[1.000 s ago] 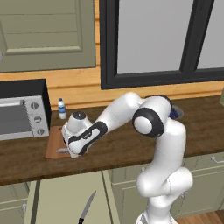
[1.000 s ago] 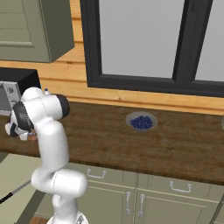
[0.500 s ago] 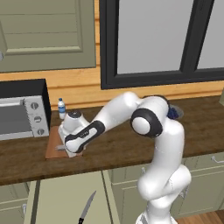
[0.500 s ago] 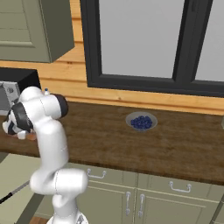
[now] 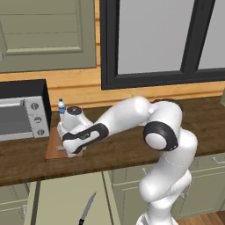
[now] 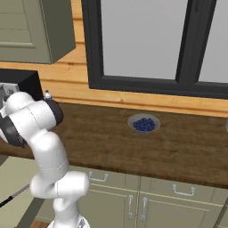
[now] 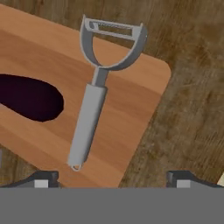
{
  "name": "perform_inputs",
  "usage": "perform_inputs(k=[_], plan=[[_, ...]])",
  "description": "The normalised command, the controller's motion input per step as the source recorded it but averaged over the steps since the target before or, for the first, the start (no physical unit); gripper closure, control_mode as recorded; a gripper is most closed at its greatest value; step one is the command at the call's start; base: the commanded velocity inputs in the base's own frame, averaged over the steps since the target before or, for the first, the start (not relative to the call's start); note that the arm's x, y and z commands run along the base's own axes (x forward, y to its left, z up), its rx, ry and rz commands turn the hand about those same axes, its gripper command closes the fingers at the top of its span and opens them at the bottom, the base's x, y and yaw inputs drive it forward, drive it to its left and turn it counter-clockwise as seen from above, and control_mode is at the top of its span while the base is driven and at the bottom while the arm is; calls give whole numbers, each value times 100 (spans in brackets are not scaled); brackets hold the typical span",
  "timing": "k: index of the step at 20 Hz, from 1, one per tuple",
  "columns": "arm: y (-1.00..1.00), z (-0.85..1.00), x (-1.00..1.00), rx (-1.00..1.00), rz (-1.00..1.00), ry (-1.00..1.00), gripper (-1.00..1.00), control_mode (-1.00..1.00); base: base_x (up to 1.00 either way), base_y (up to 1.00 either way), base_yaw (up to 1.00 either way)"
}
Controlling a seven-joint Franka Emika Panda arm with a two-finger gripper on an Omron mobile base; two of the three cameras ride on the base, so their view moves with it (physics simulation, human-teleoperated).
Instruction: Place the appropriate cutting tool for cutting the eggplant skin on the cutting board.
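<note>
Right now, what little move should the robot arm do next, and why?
Probably lift the gripper straight up and away. In the hand view the peeler already lies flat on the cutting board, beside the eggplant. The two finger tips stand wide apart on either side of its handle end, not pinching it. So the job looks done, and rising straight should avoid bumping the peeler.

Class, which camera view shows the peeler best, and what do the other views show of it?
The hand view: the peeler lies whole on the cutting board, loop head and handle clear, beside the eggplant. In the left base view the arm covers most of the board; the right base view gives no clear sight of the peeler.
</note>
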Motion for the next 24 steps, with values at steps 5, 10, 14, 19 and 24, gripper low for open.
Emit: perform_inputs(k=[5, 10, 14, 19, 24], plan=[[-32, 88, -25, 0, -3, -5, -100, -100, 0, 0, 0], [-47, 69, -29, 1, -6, -9, -100, -100, 0, 0, 0], [-66, 52, -32, 6, -8, -10, -100, -100, 0, 0, 0], [-75, 47, -8, 4, -9, -4, -100, -100, 0, 0, 0], [-79, 44, -2, 7, -9, -4, -100, -100, 0, 0, 0]])
